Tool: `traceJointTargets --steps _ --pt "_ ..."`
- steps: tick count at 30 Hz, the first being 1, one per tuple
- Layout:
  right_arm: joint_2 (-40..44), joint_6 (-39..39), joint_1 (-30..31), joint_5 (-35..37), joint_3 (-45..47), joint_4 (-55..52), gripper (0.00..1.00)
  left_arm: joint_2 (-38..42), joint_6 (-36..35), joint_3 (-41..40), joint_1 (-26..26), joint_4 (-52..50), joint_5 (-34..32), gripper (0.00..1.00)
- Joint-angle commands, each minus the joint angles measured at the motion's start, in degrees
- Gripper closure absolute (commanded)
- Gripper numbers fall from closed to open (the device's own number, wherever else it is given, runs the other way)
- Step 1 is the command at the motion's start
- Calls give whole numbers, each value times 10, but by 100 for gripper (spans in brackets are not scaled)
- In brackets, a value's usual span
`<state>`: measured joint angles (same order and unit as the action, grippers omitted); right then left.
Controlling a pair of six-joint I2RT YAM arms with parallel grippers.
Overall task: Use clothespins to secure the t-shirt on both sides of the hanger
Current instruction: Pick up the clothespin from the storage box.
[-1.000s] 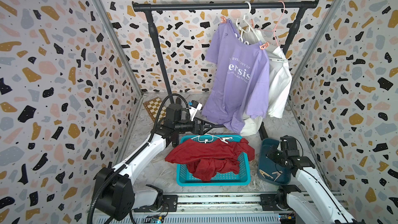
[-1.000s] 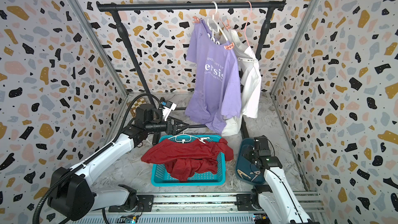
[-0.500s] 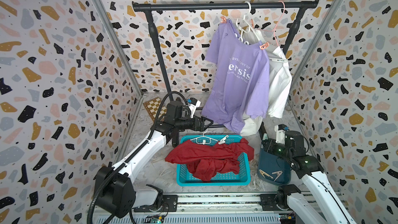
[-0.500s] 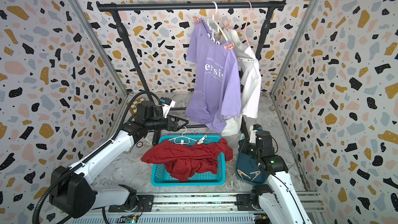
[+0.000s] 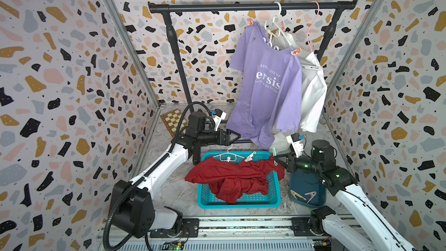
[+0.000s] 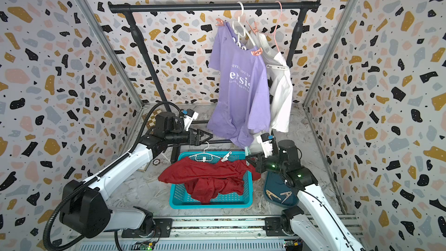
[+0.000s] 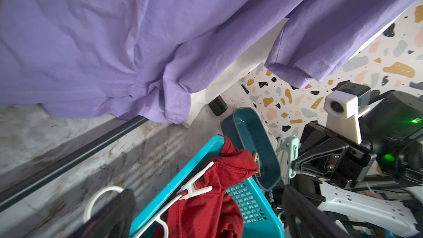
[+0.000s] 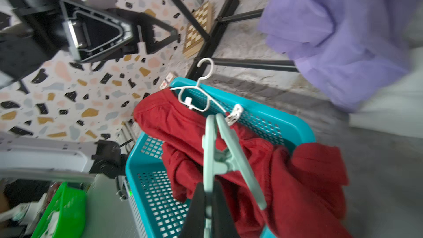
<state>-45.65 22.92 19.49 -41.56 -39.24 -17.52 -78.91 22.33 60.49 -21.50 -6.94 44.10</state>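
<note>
At floor centre in both top views: teal basket (image 5: 241,204) with the red t-shirt (image 5: 229,177) heaped over its rim. White hanger (image 5: 228,156) lies at the basket's 12 o'clock edge, and a white clothespin (image 5: 249,156) sits on the hanger arm toward 1 o'clock. Left gripper (image 5: 238,136) hovers just beyond the hanger hook at 12 o'clock, spread wide with nothing between its fingers. Right gripper (image 5: 277,160) is at the basket's 2 o'clock corner, pinching a mint clothespin (image 5: 274,152) held roughly upright. Dark blue tray (image 5: 305,182) at 3 o'clock holds two tan clothespins (image 5: 298,195). Purple t-shirt (image 5: 265,80) hangs from the rail (image 5: 241,7), with pink clothespins (image 5: 296,51) at its shoulders.

Left wrist view: white clothespin clipped on the hanger arm against red cloth. Mint clothespin sits in the right gripper, beside the tray.

Right wrist view: one leg of the mint clothespin runs between the pressed-together fingers (image 8: 196,209), and the other leg splays free. Its nose tips meet over the red t-shirt, near the white clothespin but apart from it.
</note>
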Motion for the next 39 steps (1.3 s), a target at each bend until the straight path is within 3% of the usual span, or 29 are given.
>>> traceJointTargets --steps 1,7,19,25,29,39 --pt "-12 -8 8 -87 -24 60 100 -10 25 12 5 59 58 1" --pt "-69 26 21 -143 -31 112 100 -23 59 1 7 124 101 2" --pt "-178 97 73 -176 -92 186 100 -10 77 -17 9 165 102 6" --pt "-236 139 81 -181 -138 199 100 -14 80 -15 10 177 109 13" --pt "-264 169 86 -185 -155 217 100 -17 88 -15 10 195 117 22" --pt "-329 240 104 -217 -200 276 100 -26 97 -10 12 221 137 27"
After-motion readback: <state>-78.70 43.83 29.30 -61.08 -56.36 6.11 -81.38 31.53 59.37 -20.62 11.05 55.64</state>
